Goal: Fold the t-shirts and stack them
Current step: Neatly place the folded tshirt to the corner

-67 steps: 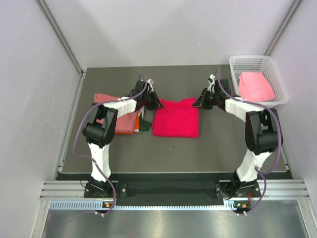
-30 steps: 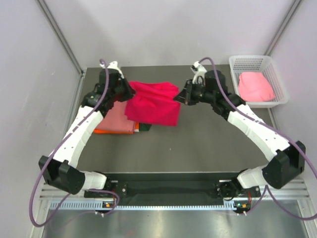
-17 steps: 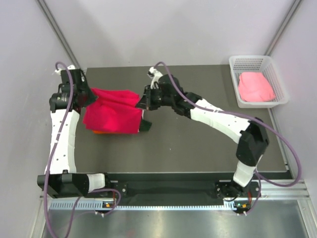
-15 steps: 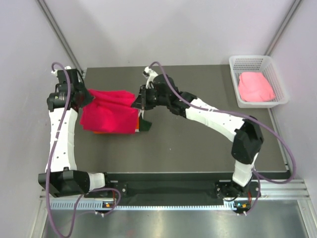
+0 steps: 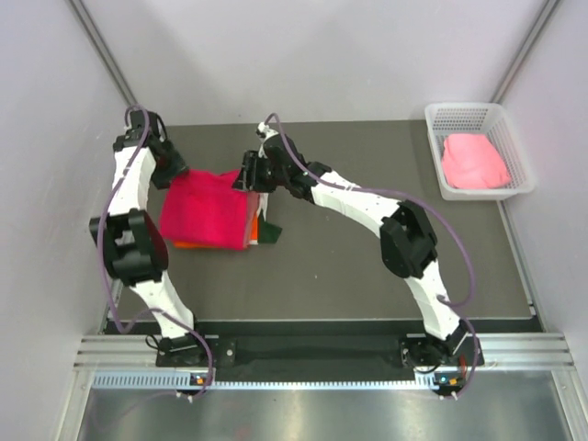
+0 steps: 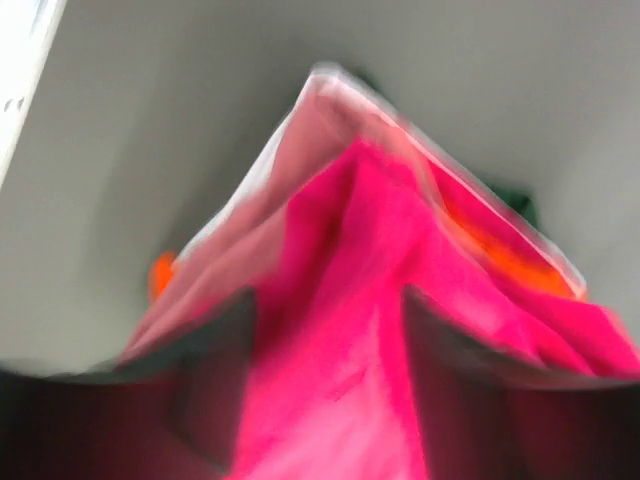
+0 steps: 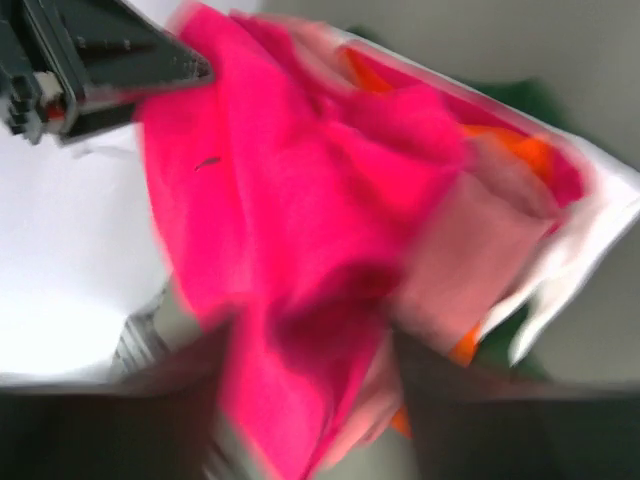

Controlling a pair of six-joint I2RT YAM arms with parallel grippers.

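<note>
Left hand (image 5: 173, 168): I read it as letting go of the far left corner of the crimson shirt (image 5: 207, 209). My wrist view is blurred, but the cloth runs up between the fingers (image 6: 215, 375).
Right hand (image 5: 250, 176): it is letting go of the far right corner of the same shirt. In its own blurred view the cloth fills the gap between the fingers (image 7: 150, 400).
Crimson shirt: folded and draped over the pile at the left of the table (image 5: 367, 266). Its far edge rises to both hands and its near edge is down on the pile.
Salmon shirt (image 6: 280, 170): I see it directly under the crimson one, showing along the edge.
Orange shirt (image 5: 188, 245): lower in the pile, with a strip showing at the near edge.
Dark green cloth (image 5: 269, 234): pokes out at the pile's near right corner.
Light pink shirt (image 5: 473, 158): bunched in the white basket (image 5: 459, 112) at the far right corner, well apart from the pile.
</note>
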